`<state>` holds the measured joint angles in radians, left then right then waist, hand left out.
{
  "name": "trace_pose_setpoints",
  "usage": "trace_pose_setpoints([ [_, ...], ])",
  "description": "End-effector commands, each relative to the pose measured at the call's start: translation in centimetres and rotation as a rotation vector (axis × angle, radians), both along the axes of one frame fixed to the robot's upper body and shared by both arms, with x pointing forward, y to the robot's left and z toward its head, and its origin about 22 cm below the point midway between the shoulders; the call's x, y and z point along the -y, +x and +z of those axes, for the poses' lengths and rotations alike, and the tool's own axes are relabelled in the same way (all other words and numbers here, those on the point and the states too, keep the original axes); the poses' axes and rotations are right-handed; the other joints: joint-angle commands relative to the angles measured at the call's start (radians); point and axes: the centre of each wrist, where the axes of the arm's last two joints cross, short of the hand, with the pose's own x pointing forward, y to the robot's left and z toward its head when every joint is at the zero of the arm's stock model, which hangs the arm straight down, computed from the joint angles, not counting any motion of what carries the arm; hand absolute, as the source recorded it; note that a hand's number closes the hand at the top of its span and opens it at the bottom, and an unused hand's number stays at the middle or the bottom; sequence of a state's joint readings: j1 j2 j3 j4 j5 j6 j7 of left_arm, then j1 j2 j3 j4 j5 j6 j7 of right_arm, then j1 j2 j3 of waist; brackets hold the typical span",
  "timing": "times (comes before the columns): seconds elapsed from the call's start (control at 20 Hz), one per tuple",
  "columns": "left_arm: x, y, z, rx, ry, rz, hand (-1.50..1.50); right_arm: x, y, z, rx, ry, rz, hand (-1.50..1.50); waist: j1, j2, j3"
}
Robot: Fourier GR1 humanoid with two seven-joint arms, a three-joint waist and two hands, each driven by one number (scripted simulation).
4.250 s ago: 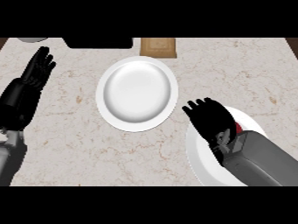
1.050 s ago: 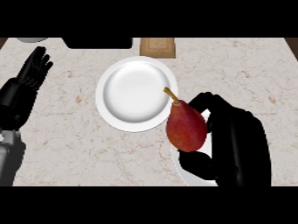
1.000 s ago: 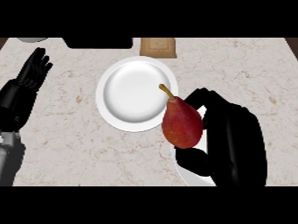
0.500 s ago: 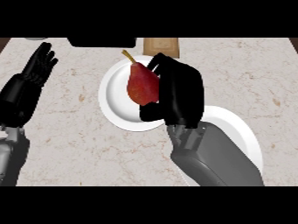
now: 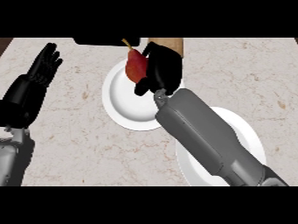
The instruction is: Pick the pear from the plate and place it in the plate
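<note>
Marble counter (image 5: 74, 131): pale, veined, carries two white plates.
Near plate (image 5: 251, 140): lower right, mostly under the right forearm; pear gone from it since four seconds back.
Far plate (image 5: 122, 100): centre, the target, nothing resting on it yet.
Right hand (image 5: 161, 70): clenched round the pear; moved from beside the far plate to over its top rim within the last second.
Left hand (image 5: 38, 76): released, fingers up, resting at left.
Pear (image 5: 135, 65): red, stem up, held above the far plate's top edge, not set down.
Meaning: carry looks nearly done; lowering and letting go remain.
</note>
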<state>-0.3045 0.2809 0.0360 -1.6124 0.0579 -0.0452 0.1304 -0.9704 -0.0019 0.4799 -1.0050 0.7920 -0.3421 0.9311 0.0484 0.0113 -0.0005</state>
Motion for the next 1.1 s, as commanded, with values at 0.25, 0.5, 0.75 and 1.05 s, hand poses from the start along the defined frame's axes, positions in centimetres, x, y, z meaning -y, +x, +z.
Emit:
trace_pose_setpoints([
  [0.25,1.2,0.2,0.4,0.012,-0.002,-0.046,0.00,0.6,3.4,-2.6,-0.068,0.118,-0.127,-1.50,0.033,0.008,0.000],
  [0.5,1.1,0.9,-0.7,0.020,0.002,-0.038,0.00,1.1,3.8,-3.5,-0.065,0.215,-0.061,-1.50,0.041,0.015,0.001],
  [0.75,1.2,1.2,-0.5,0.017,-0.011,-0.050,0.00,2.1,3.3,-5.7,0.090,0.329,-0.084,-1.50,0.056,0.023,0.001],
  [1.05,1.3,0.6,-1.3,-0.008,-0.009,-0.040,0.00,1.4,3.8,-2.7,0.225,0.530,-0.107,-1.50,0.040,0.013,0.002],
])
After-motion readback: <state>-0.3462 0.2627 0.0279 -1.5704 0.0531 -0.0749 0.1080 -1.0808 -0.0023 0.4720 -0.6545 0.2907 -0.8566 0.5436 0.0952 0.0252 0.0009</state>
